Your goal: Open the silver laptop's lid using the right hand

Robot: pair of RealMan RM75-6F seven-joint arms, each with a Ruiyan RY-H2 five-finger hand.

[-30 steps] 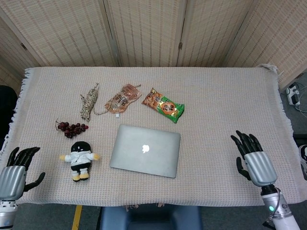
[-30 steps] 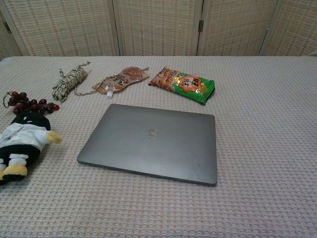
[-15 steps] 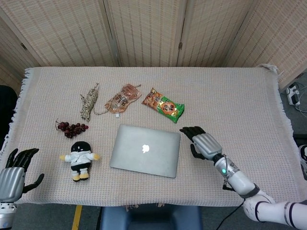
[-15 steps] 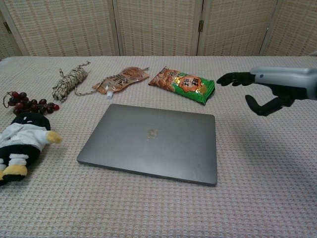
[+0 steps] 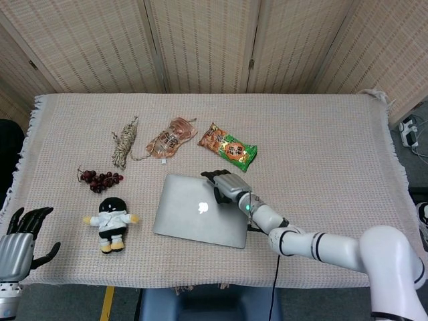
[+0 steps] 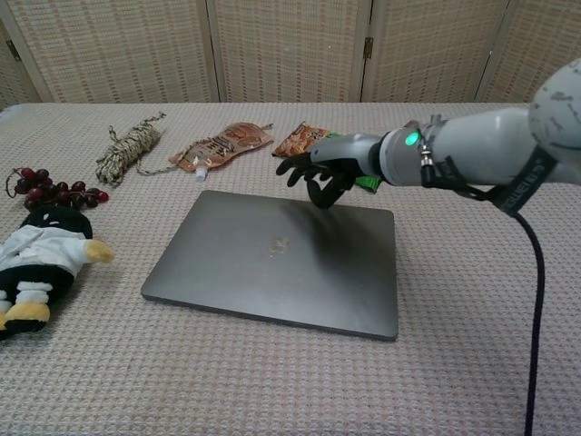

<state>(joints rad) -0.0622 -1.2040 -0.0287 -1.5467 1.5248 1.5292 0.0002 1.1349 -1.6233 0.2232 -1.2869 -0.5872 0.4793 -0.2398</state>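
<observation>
Right robot hand (image 5: 224, 184): reaching across from the right edge of the surface, where it was hovering a second ago, and now hanging over the far part of the silver laptop (image 5: 194, 217); in the chest view the right robot hand (image 6: 320, 173) is showing loosely curled fingers with nothing between them, just above the lid.

Contact: whether the fingertips are touching the lid is not clear from either view.

Silver laptop: lying closed and flat on the woven surface (image 5: 321, 147) near its front edge, logo side up, in the same place as in the earlier frames.

Left robot hand (image 5: 19, 235): staying at the near-left corner of the surface, fingers spread, holding nothing.

Around the laptop: a plush doll (image 5: 111, 221) to its left, dark grapes (image 5: 99, 178) beyond the doll, a twine bundle (image 5: 124, 144), a brown snack pouch (image 5: 171, 138) and a green snack packet (image 5: 228, 147) lying behind it.

What the change means: the approach appears nearly done, but the lid is not yet raised; the hand is probably needing to catch an edge of the lid before lifting.

Risk: the thin closed lid is likely offering little purchase.
</observation>
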